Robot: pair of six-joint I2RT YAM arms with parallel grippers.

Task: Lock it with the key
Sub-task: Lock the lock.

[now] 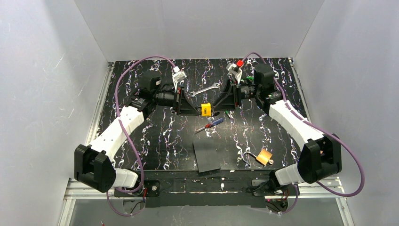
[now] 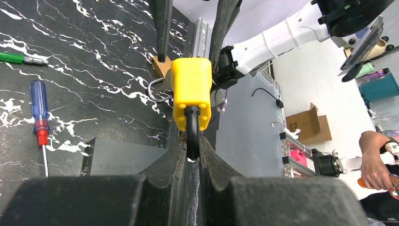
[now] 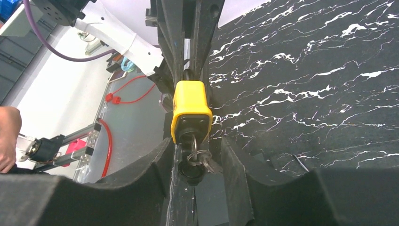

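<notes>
The key (image 3: 190, 169) is a tiny silvery metal blade with a stubby black head and a thin wire ring. It sits in the keyway at the bottom of the yellow padlock (image 3: 189, 106), a blocky plastic-cased body with a black hooped shackle. Padlock and key hang in the air between the two arms, a little toward 12 o'clock from the middle of the black white-veined bench (image 1: 141, 141).

The left tool (image 2: 193, 146) is closed narrow on the shackle. The right tool (image 3: 196, 146) straddles the key head, jaws about half apart. I cannot tell whether it pinches.

The key is probably light, stiff and easy to lose. The best hold looks like the flat faces of the head, squarely, so that a twist runs along the blade. The loose ring could slip between pad and head. The padlock may swivel on its shackle under torque.

Counted:
- One key.
- One yellow padlock.
- One square brass padlock (image 1: 264, 156), at 4 o'clock.
- One red-and-blue-handled screwdriver (image 1: 210, 125), at 6 o'clock of the yellow padlock.
- One green-handled screwdriver (image 2: 11, 57).
- One silvery wrench (image 1: 204, 89), at 12 o'clock.
- One black box.
</notes>
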